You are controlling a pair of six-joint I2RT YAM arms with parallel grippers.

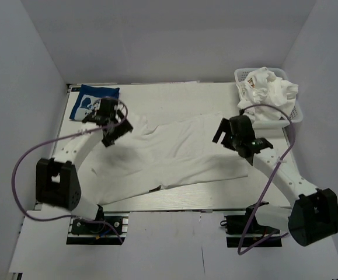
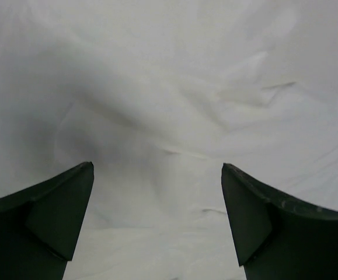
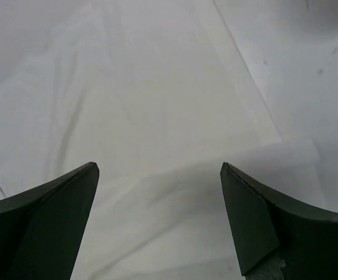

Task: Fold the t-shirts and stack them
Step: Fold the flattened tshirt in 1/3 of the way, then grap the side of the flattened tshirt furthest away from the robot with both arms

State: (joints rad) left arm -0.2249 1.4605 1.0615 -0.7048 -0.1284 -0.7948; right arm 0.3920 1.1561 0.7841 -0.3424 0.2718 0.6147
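Smooth tabletop [image 1: 174, 96], rumpled white t-shirt [image 1: 180, 154]

We count two robot arms, the left arm [image 1: 78, 149] and the right arm [image 1: 279, 169], each with one pair of jaws. We count one tabletop [image 1: 174, 96], one spread white t-shirt [image 1: 174, 154], one folded navy t-shirt [image 1: 87, 100] and one white basket [image 1: 239, 74]. The crumpled white garments [image 1: 271, 87] in it we cannot count singly.
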